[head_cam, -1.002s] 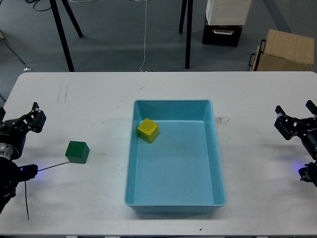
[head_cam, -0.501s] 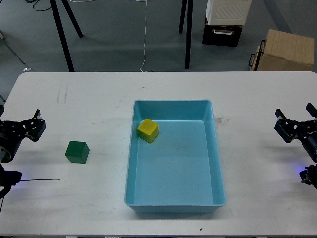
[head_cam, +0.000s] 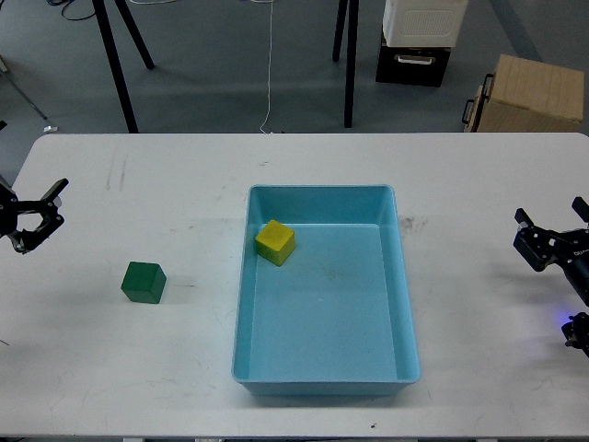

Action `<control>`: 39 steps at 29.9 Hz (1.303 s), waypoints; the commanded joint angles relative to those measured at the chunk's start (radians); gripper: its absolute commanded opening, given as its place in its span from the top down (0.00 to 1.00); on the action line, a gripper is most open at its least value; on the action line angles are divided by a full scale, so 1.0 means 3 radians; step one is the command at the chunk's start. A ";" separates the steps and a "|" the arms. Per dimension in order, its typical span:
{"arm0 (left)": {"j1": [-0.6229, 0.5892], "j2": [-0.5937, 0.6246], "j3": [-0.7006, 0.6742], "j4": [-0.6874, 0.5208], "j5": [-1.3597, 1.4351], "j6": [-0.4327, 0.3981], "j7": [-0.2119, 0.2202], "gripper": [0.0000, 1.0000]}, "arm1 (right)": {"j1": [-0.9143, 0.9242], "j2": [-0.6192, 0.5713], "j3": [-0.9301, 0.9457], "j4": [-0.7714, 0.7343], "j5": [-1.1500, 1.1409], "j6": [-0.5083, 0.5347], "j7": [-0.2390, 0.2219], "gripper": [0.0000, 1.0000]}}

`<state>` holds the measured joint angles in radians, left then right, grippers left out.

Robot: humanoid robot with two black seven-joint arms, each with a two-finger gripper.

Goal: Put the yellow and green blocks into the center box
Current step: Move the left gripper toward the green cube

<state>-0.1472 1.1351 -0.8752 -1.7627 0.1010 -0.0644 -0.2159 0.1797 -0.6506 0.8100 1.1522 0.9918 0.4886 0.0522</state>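
Observation:
A yellow block [head_cam: 275, 241] lies inside the light blue box [head_cam: 402, 304], near its far left corner. A green block [head_cam: 144, 282] sits on the white table [head_cam: 166, 184], left of the box. My left gripper [head_cam: 37, 214] is open and empty at the table's left edge, up and to the left of the green block and well apart from it. My right gripper [head_cam: 555, 226] is open and empty at the table's right edge, far from both blocks.
Beyond the table's far edge stand black stand legs [head_cam: 120, 64], a thin white cable [head_cam: 270, 64], a white and black case [head_cam: 419, 37] and a cardboard box [head_cam: 529, 94] on the grey floor.
My left arm has pulled back to the left and up, so less of it shows, and its black cable has left the table. My right gripper has drifted slightly right. The blocks have not moved.

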 commanded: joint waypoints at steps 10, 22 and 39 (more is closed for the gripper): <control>-0.0562 0.0164 0.0800 0.0128 0.0952 0.0332 -0.0052 0.00 | -0.0001 0.0001 -0.0010 -0.0001 -0.0013 0.0000 0.0000 0.00; -0.0705 -0.0516 0.1142 0.0205 0.1713 0.0337 -0.0502 0.00 | -0.0016 -0.0045 0.0000 -0.0001 -0.0044 0.0000 0.0000 0.00; -0.1841 -0.0240 0.2785 0.0654 0.2419 0.0971 -0.0508 0.00 | -0.0047 -0.0035 0.0000 -0.0006 -0.0049 0.0000 0.0005 0.00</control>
<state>-0.6809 1.0557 -0.0440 -1.6306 0.8073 0.2215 -0.3730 0.1657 -0.6554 0.8102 1.1504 0.9771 0.4887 0.0534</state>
